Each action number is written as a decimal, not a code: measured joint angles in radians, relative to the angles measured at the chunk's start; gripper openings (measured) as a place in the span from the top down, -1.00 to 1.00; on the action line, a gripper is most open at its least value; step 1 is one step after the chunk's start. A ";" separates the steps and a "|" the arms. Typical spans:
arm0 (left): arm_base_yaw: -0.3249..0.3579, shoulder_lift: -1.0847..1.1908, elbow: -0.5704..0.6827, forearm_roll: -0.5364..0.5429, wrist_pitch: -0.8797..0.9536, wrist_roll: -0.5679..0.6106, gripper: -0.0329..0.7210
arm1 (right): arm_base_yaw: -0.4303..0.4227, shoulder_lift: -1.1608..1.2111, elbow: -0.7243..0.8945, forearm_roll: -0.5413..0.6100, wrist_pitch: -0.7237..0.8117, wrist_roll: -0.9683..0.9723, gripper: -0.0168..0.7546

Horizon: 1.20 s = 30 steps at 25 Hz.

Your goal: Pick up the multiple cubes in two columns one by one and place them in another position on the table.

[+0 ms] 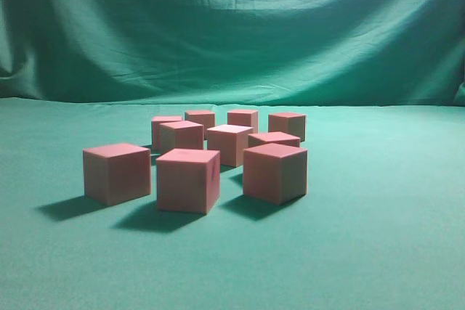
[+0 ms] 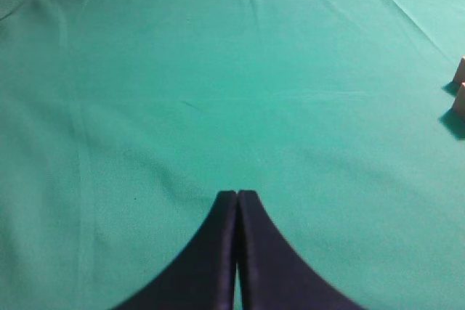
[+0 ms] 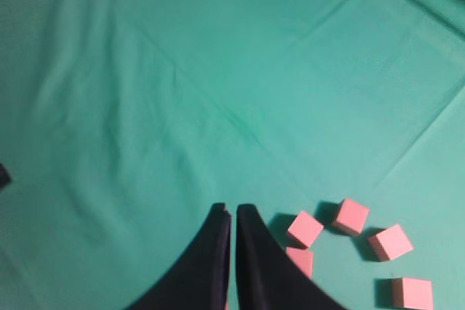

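Several salmon-pink cubes (image 1: pixel 187 179) stand in a loose cluster on the teal-green table (image 1: pixel 378 237) in the exterior view, three in front and the others in rows behind. No gripper shows in that view. My left gripper (image 2: pixel 237 194) is shut and empty above bare cloth; two cube edges (image 2: pixel 459 99) peek in at the right border of the left wrist view. My right gripper (image 3: pixel 232 210) is shut, high above the cloth, with several cubes (image 3: pixel 351 215) just right of and below its tips. One cube (image 3: pixel 301 259) is partly hidden behind the right finger.
The draped green backdrop (image 1: pixel 232 27) rises behind the table. Bare cloth (image 2: pixel 218 70) lies left of the cluster, and bare cloth (image 1: pixel 392 179) lies right of it. A small dark object (image 3: pixel 3 176) shows at the left edge of the right wrist view.
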 joint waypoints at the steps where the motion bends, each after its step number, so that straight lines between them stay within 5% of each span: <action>1: 0.000 0.000 0.000 0.000 0.000 0.000 0.91 | 0.000 -0.024 -0.002 0.002 0.005 0.000 0.96; 13: 0.000 0.000 0.000 0.000 0.000 0.000 0.91 | 0.000 -0.300 -0.006 0.118 0.142 0.004 0.96; 20: 0.000 0.000 0.000 0.000 0.000 0.000 0.91 | 0.000 -0.432 0.006 0.141 0.146 -0.191 0.96; 30: 0.000 0.000 0.000 0.000 0.000 0.000 0.91 | -0.019 -0.796 0.468 0.136 0.144 -0.212 0.96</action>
